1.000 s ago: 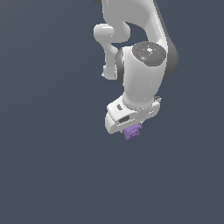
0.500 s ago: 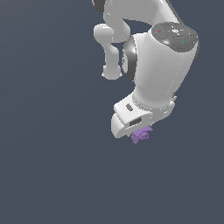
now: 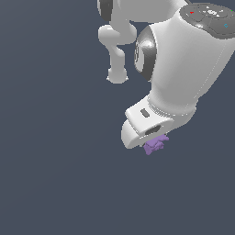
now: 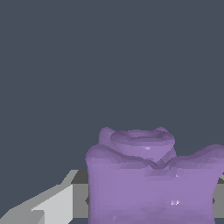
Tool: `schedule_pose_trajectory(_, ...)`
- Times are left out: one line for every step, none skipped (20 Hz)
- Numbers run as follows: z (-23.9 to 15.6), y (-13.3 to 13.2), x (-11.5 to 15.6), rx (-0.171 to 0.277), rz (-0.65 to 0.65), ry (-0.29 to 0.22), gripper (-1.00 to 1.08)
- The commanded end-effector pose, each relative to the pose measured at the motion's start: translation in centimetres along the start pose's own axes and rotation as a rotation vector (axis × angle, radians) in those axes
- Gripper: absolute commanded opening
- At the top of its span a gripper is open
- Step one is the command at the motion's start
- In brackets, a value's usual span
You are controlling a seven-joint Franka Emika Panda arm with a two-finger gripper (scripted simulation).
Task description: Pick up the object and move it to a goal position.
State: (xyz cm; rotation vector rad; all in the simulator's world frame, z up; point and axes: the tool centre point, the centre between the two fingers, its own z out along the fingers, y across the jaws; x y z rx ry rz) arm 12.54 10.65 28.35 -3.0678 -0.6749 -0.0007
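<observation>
Scene: a rendered white robot arm [image 3: 183, 69] against a plain, dark blue-grey background [image 3: 50, 174]; no container is visible in either view.

Arm: bulky white links fill the upper part and the exterior view's right, with a dark cap carrying small coloured marks at the top.

Gripper: the white gripper [image 3: 151, 140] points downward below the wrist housing; its fingers are hidden behind the hand body in the exterior view.

Object: a small light-purple lump [image 3: 154, 145] with bumps pokes out just beneath the gripper, touching its underside.

Wrist view: the lump [image 4: 153, 179] fills the lower half of the picture, very close to the camera, showing a ringed knob on top and rounded lobes on each side.

Finger: a pale grey finger [image 4: 48, 203] sits beside the lump, close against one flank.

Grip: the jaws appear spread wide around the lump, holding it.

Surroundings: only the gripper and flat background appear around the lump.
</observation>
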Motion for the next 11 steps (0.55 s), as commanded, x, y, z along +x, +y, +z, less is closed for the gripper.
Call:
schedule_pose_trajectory(-0.38,-0.01,0.39,0.0,0.0,0.0,-1.0)
schedule_pose_trajectory(-0.49,-0.01,0.51,0.0,0.0,0.0,-1.0)
schedule_pose_trajectory(-0.58,-0.01,0.61,0.0,0.0,0.0,-1.0)
schedule_pose_trajectory(-0.66,-0.01,0.7,0.0,0.0,0.0,-1.0)
schedule_pose_trajectory(-0.73,-0.01,0.78,0.0,0.0,0.0,-1.0)
schedule_pose_trajectory(-0.77,-0.06,0.87,0.0,0.0,-0.001,-1.0)
schedule_pose_trajectory(-0.82,-0.06,0.92,0.0,0.0,-0.001,-1.0)
schedule_pose_trajectory(-0.85,-0.06,0.96,0.0,0.0,-0.001,-1.0)
schedule_pose_trajectory(-0.88,-0.06,0.99,0.0,0.0,-0.001,-1.0)
schedule_pose_trajectory(-0.89,-0.06,1.0,0.0,0.0,-0.001,-1.0)
schedule_pose_trajectory(-0.9,-0.06,1.01,0.0,0.0,-0.001,-1.0)
